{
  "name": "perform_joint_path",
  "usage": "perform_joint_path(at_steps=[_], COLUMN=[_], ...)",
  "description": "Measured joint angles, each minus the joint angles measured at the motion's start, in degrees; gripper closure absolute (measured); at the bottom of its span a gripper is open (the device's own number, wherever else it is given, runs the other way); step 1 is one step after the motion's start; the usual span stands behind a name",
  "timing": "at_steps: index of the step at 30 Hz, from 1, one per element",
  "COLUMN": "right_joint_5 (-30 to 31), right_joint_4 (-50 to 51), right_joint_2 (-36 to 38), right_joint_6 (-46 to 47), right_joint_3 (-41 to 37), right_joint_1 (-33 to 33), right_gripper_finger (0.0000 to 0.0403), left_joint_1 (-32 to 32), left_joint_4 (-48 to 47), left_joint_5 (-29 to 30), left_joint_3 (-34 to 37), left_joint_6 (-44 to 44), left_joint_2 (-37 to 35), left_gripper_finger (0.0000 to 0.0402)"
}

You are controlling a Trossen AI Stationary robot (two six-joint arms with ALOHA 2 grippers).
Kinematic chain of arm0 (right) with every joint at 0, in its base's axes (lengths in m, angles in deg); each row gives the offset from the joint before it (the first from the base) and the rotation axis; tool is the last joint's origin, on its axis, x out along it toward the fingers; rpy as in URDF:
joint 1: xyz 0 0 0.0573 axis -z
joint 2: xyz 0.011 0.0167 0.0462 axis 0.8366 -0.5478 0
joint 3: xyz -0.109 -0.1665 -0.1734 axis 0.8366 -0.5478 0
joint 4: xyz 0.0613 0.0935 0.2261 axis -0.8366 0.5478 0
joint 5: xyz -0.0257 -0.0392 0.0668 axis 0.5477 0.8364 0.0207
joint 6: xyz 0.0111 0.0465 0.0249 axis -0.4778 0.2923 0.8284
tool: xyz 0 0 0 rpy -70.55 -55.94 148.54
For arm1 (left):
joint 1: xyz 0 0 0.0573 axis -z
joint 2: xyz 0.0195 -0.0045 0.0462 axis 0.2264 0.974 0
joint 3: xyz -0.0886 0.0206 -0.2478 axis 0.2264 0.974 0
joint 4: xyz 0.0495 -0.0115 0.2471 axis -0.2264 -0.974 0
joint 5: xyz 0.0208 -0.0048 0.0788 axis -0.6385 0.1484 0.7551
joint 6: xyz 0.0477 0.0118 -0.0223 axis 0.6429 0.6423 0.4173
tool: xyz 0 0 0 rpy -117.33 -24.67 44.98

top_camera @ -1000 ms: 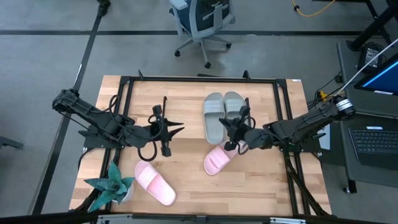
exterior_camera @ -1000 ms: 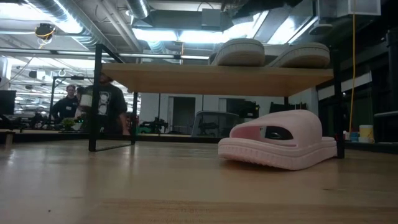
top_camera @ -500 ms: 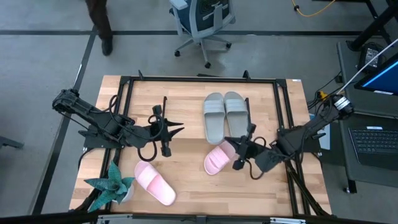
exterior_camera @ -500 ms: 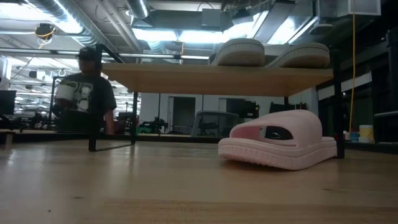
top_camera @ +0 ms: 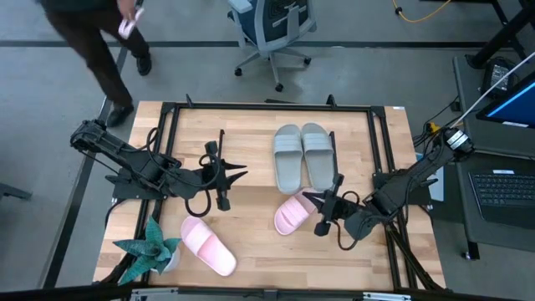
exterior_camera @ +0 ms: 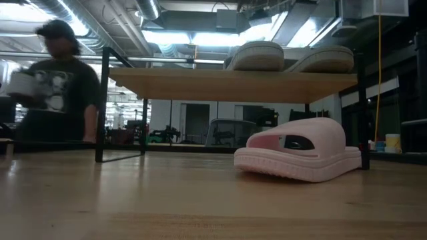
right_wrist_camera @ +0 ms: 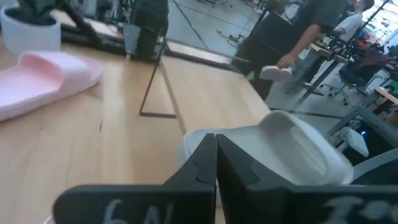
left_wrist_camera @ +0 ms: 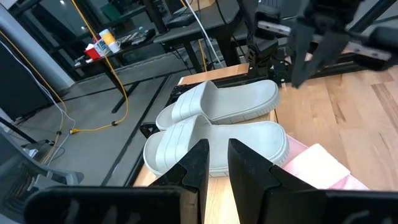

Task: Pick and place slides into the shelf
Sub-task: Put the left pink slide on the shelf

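On the shelf [top_camera: 251,142], seen from above, two grey-green slides [top_camera: 301,155] lie side by side near its right end. One pink slide [top_camera: 294,213] lies on the table just in front of the shelf, below the grey pair; a second pink slide [top_camera: 207,245] lies further left, beside the teal plant [top_camera: 149,248]. Right gripper [top_camera: 311,197] sits at the pink slide's right edge, fingers closed on nothing; contact with the slide cannot be judged. Left gripper [top_camera: 241,173] hovers left of the grey pair, holding nothing. A person [top_camera: 92,42] walks past beyond the shelf's far left corner.

Low view: grey slides [exterior_camera: 291,57] rest on the shelf board [exterior_camera: 233,85]; pink slide [exterior_camera: 300,159] is on the table under its right end. Person [exterior_camera: 53,87] blurred behind.

Left wrist view: own fingers [left_wrist_camera: 196,168] stand slightly apart, empty, facing the grey pair [left_wrist_camera: 217,124].

Right wrist view: fingers [right_wrist_camera: 214,162] pressed together; far pink slide [right_wrist_camera: 43,78] beyond.
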Motion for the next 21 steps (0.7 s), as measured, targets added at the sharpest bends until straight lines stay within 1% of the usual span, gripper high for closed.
perform_joint_path(at_steps=[5, 9, 14, 21], right_joint_5=[-0.22, -0.18, -0.54, -4.23], right_joint_4=[-0.62, -0.71, -1.46, -3.96], right_joint_2=[-4.65, -7.05, -7.96, -7.95], right_joint_6=[2.14, 3.07, 3.12, 3.19], right_joint_3=[-0.04, -0.07, -0.07, -0.06], right_joint_1=[-0.12, -0.07, -0.1, -0.1], right_gripper_finger=[0.0393, 0.0395, 0.0398, 0.0385], left_joint_1=[0.02, 0.0, 0.0, 0.0], left_joint_4=[0.0, 0.0, 0.0, 0.0], left_joint_5=[0.0, 0.0, 0.0, 0.0], left_joint_3=[0.0, 0.0, 0.0, 0.0], left_joint_6=[0.02, 0.01, 0.02, 0.02], left_joint_2=[0.0, 0.0, 0.0, 0.0], left_gripper_finger=[0.035, 0.035, 0.035, 0.035])
